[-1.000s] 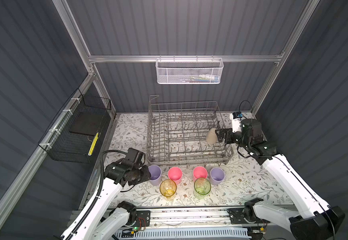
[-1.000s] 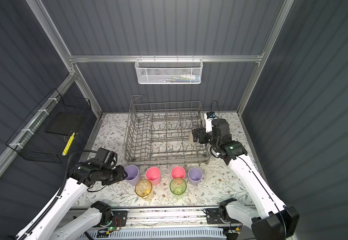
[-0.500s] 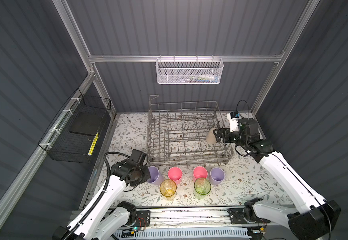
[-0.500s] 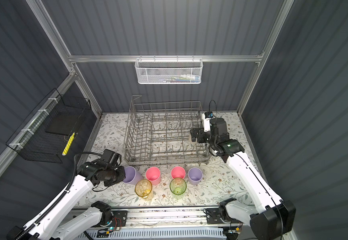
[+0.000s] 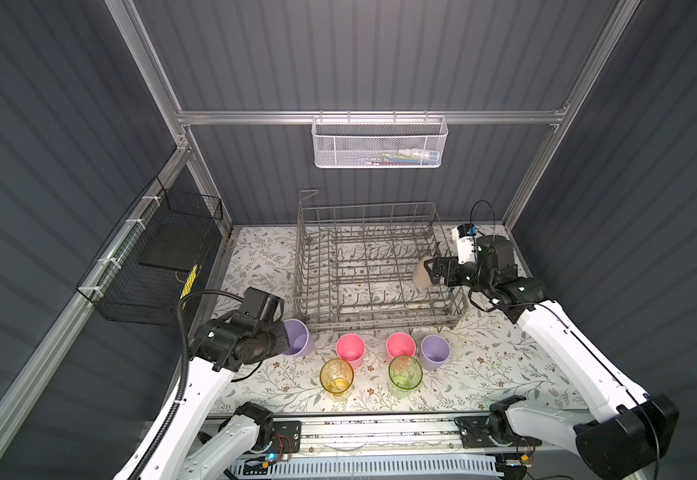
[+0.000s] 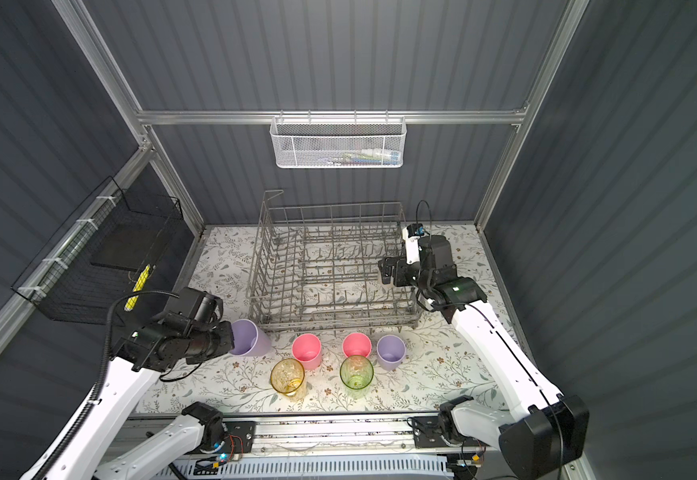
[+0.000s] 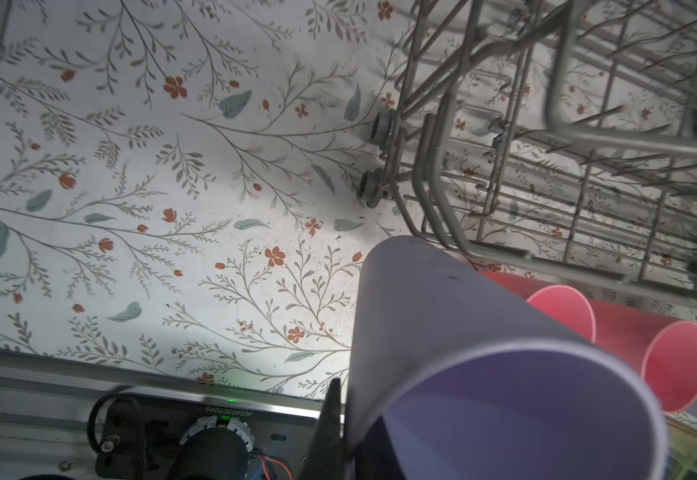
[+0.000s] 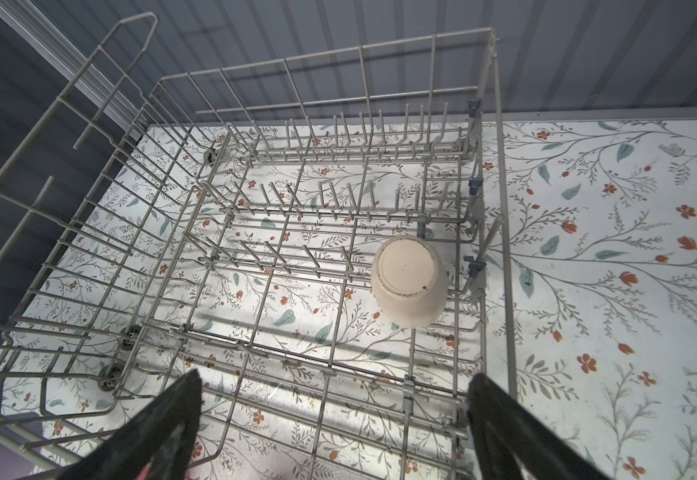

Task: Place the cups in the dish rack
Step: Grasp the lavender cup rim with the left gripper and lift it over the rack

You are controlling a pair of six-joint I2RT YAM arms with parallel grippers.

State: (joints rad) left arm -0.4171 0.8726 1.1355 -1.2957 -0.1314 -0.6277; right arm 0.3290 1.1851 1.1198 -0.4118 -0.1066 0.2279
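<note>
Lilac cup at the left end of the front row is pinched at its rim by the closed left gripper. One finger lies outside the wall. The cup leans well off upright, just in front of the dish rack. To its right on the flowered table stand a pink cup, another pink cup and a second lilac cup. A yellow cup and a green cup stand nearer the front, all mouths up. The right gripper hangs over the rack's right side, fingers spread wide with nothing between them. Below it the beige cup sits bottom-up inside the rack, near the right wall.
</note>
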